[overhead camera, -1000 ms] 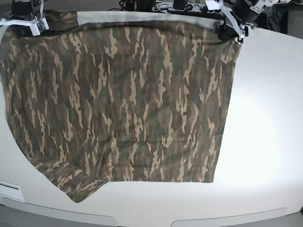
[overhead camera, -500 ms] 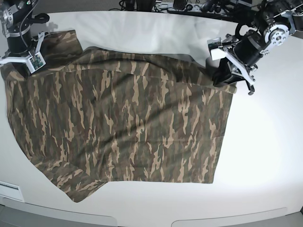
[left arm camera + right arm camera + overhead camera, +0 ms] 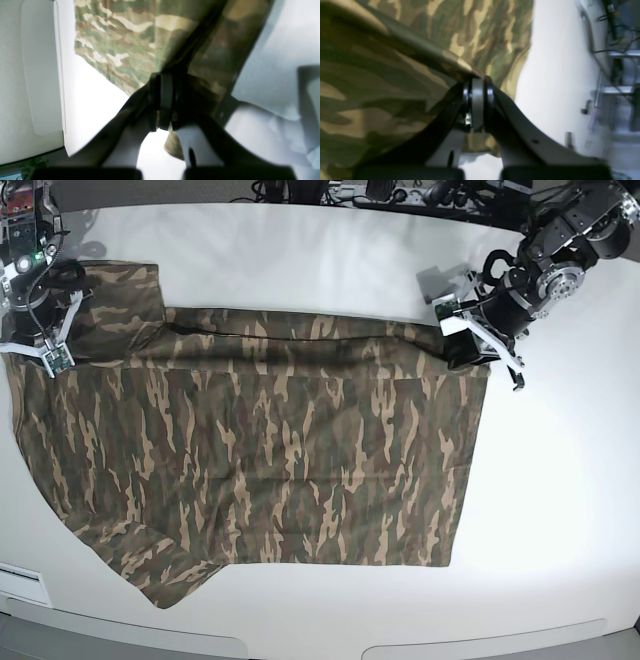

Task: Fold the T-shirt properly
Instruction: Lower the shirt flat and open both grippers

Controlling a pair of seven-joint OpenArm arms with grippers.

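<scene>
Right gripper: pinching narrow at the left side of the base view, gripping the shirt's raised edge.
Upper-left flap: sticking out beyond the raised edge, near the right gripper.
Lower-left flap: pointing down and slightly left, its tip hanging out past the straight bottom edge.
Shirt: lying on the white table, filling the left and middle of the base view.
Long axis: running roughly left to right, flap end pointing left, straight-edged end facing right.
Upper edge: stretching between both grippers, being lowered, with a dark fold opening showing behind it and a strip of cloth lying beyond.
Bottom edge: running straight, mostly level, right of the lower flap.
Right edge: slanting, its bottom end sitting farther left than its top.
Left gripper: pinching narrow, holding the shirt by its upper-right corner.
</scene>
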